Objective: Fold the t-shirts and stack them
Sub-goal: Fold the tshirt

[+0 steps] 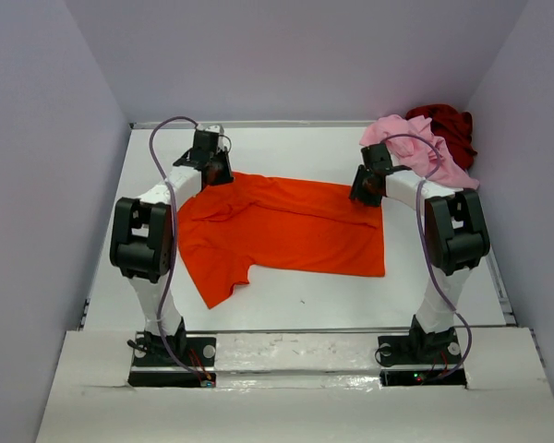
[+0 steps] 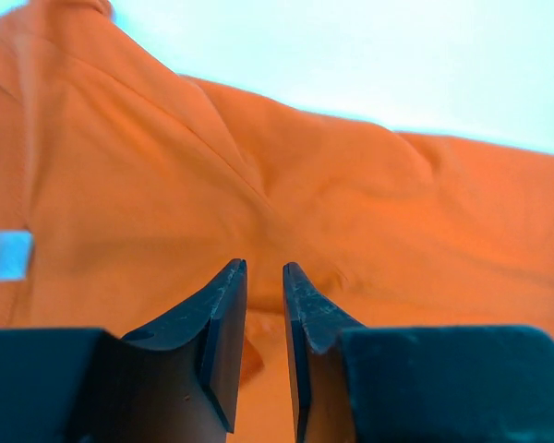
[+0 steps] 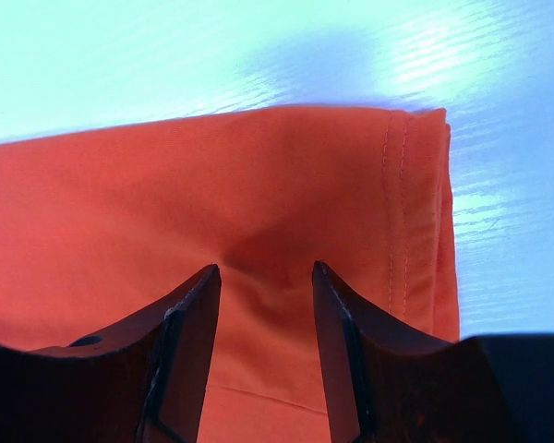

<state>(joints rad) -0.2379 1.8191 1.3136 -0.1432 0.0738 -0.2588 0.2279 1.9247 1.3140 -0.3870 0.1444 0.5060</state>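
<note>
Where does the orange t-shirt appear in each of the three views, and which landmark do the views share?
Top external: orange t-shirt spread at the table's centre, between both arms.
Left wrist: fills most of the frame, beyond the fingers.
Right wrist: lower two thirds, stitched hem at right.
Shared landmark: the white table.

Both arms reach forward, left end effector [image 2: 263, 277] narrower than right end effector [image 3: 263, 277].
</note>
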